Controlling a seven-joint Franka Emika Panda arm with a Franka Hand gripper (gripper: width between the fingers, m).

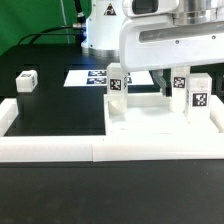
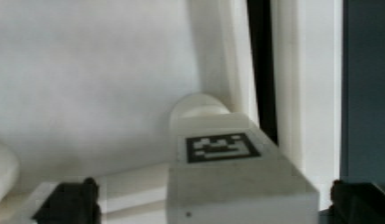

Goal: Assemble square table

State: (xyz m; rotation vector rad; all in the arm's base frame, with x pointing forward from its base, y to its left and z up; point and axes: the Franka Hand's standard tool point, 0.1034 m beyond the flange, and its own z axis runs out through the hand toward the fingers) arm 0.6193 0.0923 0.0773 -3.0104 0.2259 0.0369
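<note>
The white square tabletop [image 1: 150,122] lies flat at the exterior view's right, against the border wall. Three white tagged leg posts stand on it: one at its left corner [image 1: 116,83], one at the right [image 1: 198,93] and one at the back [image 1: 178,86]. A fourth leg [image 1: 26,80] lies loose on the black table at the far left. My gripper [image 1: 178,70] hangs over the back leg. In the wrist view that leg [image 2: 224,160] stands between my open fingertips [image 2: 68,203], with a gap on each side; my gripper [image 2: 212,205] is not touching it.
The long low white border wall [image 1: 70,150] runs along the front and up the left side [image 1: 8,115]. The marker board [image 1: 90,76] lies flat behind the tabletop. The arm's white body [image 1: 150,40] fills the upper right.
</note>
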